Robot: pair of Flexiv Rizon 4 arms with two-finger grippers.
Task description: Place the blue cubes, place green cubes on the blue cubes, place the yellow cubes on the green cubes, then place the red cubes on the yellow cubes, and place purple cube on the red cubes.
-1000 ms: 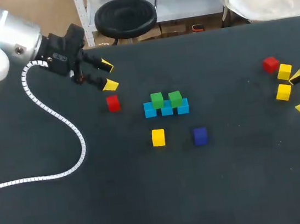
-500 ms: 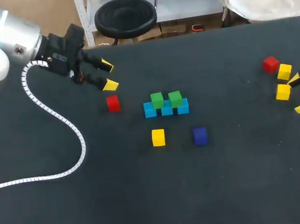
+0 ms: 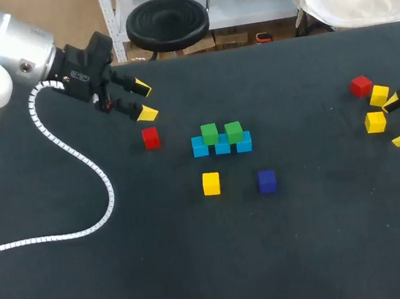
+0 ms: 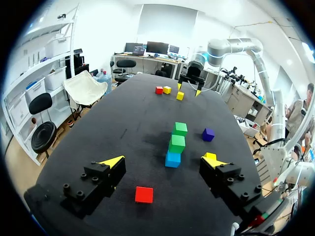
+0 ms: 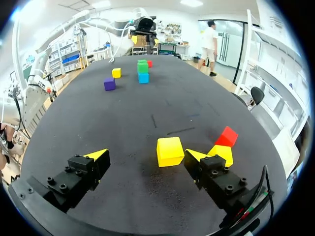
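While my right gripper [image 5: 146, 156] is hanging wide open around the nearer yellow cube [image 5: 170, 151], well apart from the green cubes [image 3: 221, 132], I am judging it needs centring before closing, the cube sitting closer to one finger.

We honestly can't read any text, labels, numbers or signs here: the cubes [image 3: 211, 183] show plain coloured faces, and the table [image 3: 201, 267] is just a plain dark surface.
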